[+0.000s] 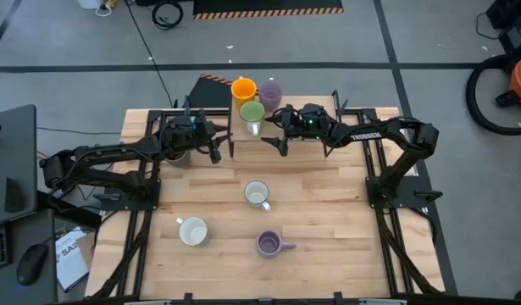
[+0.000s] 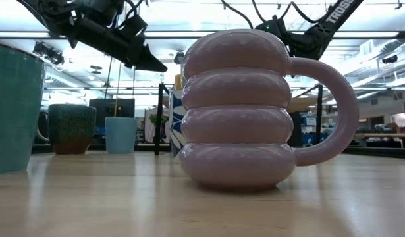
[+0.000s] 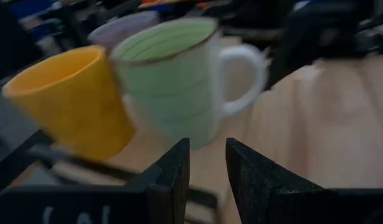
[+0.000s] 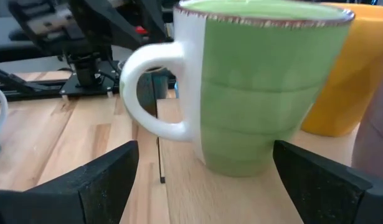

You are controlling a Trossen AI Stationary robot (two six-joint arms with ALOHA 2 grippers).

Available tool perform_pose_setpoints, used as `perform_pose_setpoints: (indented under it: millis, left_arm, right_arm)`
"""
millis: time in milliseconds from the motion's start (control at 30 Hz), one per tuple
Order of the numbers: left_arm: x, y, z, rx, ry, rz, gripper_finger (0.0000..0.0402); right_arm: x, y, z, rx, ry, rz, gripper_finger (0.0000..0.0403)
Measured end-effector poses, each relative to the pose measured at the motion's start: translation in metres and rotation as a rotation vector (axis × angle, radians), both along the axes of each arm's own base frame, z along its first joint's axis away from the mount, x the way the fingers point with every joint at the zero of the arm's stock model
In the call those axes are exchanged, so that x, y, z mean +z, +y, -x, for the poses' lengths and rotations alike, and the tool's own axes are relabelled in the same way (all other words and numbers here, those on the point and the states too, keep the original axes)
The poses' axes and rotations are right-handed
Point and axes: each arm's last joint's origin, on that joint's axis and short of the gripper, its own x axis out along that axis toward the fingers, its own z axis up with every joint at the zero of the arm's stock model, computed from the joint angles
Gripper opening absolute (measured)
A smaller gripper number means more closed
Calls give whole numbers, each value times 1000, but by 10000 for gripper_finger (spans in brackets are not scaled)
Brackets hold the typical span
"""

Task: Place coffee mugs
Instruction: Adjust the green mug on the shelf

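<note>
A: Where am I in the mug job?

B: Starting on my left: the left gripper (image 1: pixel 216 151) hangs above the table with its fingers partly parted and nothing between them. The dark mug (image 1: pixel 175 155) sits just under that arm's wrist, behind the fingertips. Ahead of those fingers stand the orange mug (image 3: pixel 76 99) and the green mug (image 3: pixel 172 84), with a pale purple mug (image 1: pixel 270 91) at the back of that cluster.

A: And the right side?

B: The right gripper (image 1: pixel 283 144) is spread wide and empty, and the green mug stands straight ahead of it, between the lines of its two fingers (image 4: pixel 94 180), handle turned toward me. I judge I'm lining up to take that green mug; next I'd ease forward and close on its body.

A: What's in the way?

B: The orange mug is just beside the green one, touching or nearly, so a finger could nudge it. The left gripper is close on the other side too. Nearer me, well clear of both grippers, a white mug (image 1: pixel 192 230), another white mug (image 1: pixel 257 194) and the ribbed purple mug (image 1: pixel 269 244) stand apart on the table (image 1: pixel 328 220).
</note>
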Motion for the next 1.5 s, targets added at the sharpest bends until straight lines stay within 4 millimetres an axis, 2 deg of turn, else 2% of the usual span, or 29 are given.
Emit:
perform_pose_setpoints:
  millis: [367,633,867,1300,1500]
  left_arm:
    - [0,0,0,19,13,-19,110]
    - [1,1,0,15,1,-23,110]
    - [1,0,0,15,1,-19,110]
    - [-3,0,1,13,38,-3,110]
    - [-2,0,1,13,32,-9,110]
  right_arm:
    - [0,0,-6,-82,-56,31,377]
    - [-6,0,-11,-89,-92,-3,377]
    - [-4,2,-12,-95,-114,-1,377]
    - [-12,2,-11,-161,-34,-17,375]
    - [-10,3,-13,-179,-66,-38,375]
